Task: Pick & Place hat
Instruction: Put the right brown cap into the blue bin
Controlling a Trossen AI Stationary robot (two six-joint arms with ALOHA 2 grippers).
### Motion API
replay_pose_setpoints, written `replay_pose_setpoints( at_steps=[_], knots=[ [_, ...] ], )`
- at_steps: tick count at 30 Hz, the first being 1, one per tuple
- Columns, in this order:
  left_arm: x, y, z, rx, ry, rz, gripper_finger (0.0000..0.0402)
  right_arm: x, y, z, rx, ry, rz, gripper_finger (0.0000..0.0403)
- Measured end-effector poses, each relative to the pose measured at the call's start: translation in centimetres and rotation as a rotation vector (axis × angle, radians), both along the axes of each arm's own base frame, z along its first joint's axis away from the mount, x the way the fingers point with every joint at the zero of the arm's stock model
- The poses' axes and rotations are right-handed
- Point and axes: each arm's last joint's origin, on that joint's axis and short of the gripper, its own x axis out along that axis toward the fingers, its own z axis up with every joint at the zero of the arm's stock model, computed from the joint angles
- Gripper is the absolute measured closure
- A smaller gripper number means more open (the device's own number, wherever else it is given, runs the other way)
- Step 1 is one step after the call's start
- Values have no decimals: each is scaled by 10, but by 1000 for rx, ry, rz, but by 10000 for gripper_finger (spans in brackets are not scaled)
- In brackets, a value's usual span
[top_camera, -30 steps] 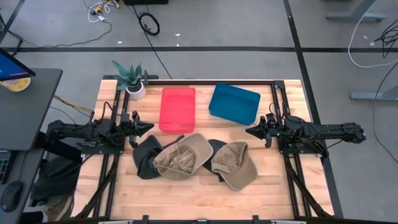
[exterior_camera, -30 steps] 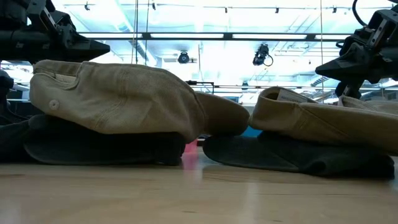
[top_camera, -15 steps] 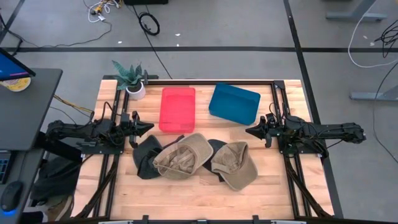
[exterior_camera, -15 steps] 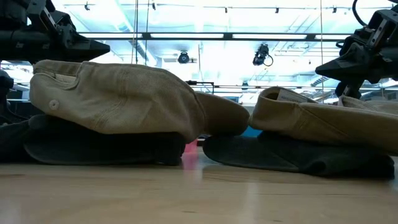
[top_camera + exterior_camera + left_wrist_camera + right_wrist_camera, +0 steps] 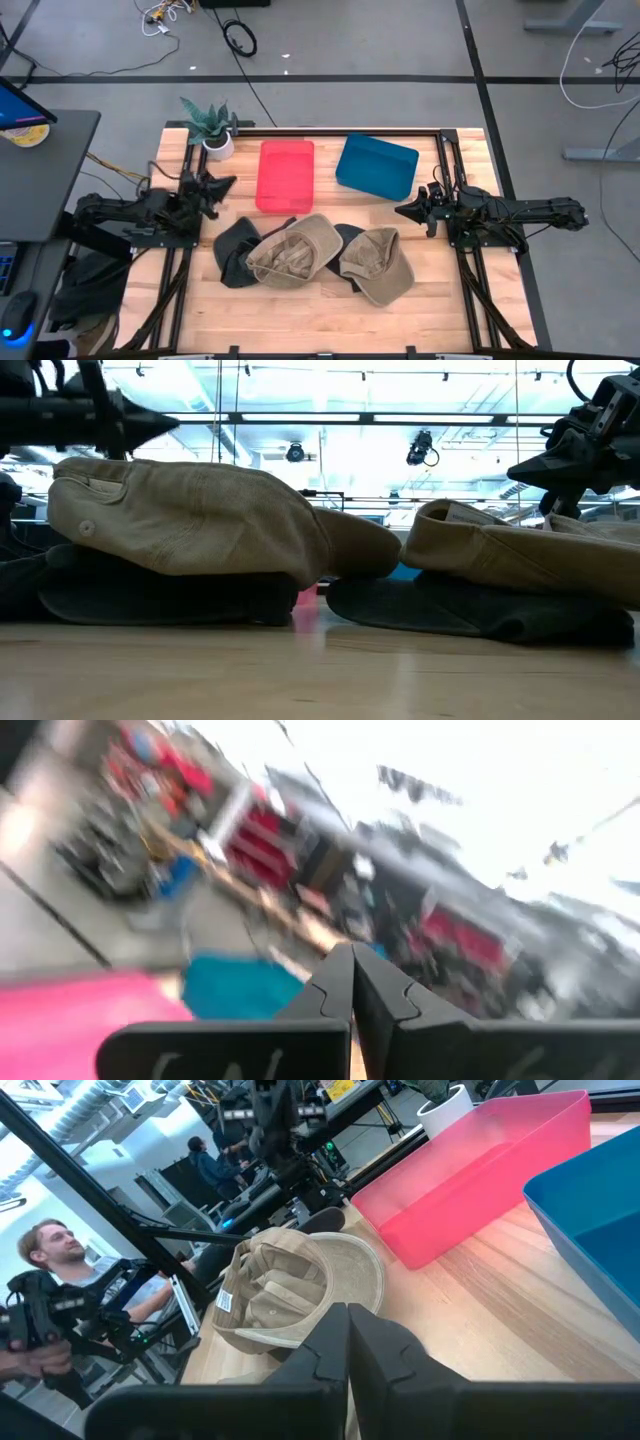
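Observation:
Two tan caps and two dark caps lie clustered on the table's near half. One tan cap [image 5: 295,250] lies crown down, partly on a dark cap [image 5: 236,252]. The other tan cap [image 5: 377,263] overlaps a second dark cap [image 5: 349,238]. In the low view the tan caps [image 5: 190,520] [image 5: 520,555] sit on top of the dark ones. My left gripper [image 5: 231,182] is shut and hovers left of the pink bin, away from the caps. My right gripper [image 5: 400,211] is shut and hovers just right of the caps, above the table.
A pink bin [image 5: 285,175] and a blue bin [image 5: 376,166] stand side by side on the far half of the table. A potted plant [image 5: 213,128] sits at the far left corner. Bare wood [image 5: 300,315] lies near the near edge. People show in the room in the right wrist view.
My left gripper has swung toward the table's far edge and slightly left, away from the dark cap, and risen a little; its wrist view is blurred with motion. It stays shut. The right arm and the caps have kept still.

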Motion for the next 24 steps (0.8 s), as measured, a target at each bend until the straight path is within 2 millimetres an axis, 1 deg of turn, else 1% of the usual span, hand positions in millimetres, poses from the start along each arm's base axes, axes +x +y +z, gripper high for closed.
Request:
replay_pose_setpoints(
  at_steps=[3,5,9,12,14,16,18,20,22,24],
  knots=[
    [-4,1,8,113,-16,74,399,0,0,0,0,0,0,396],
    [-6,1,13,169,-32,88,399,0,0,0,0,0,0,396],
    [-9,0,18,180,-99,64,399,0,0,0,-6,0,1,396],
    [-7,0,16,189,-82,42,399,0,0,0,-9,0,0,396],
    [-6,-1,14,193,-58,39,399,0,-1,3,-14,-27,-43,396],
    [-6,-1,15,181,-68,33,399,0,-4,10,2,-111,-142,396],
    [-7,-1,15,147,-97,17,399,-1,-6,22,18,-231,-214,396],
    [-7,-1,17,136,-131,-14,399,-4,-7,35,-44,-364,-265,396],
    [-7,-2,21,149,-126,-44,399,-10,-7,50,-132,-509,-287,396],
    [-9,-2,31,176,-137,-57,399,-16,-7,65,-165,-624,-303,396]
  ],
)
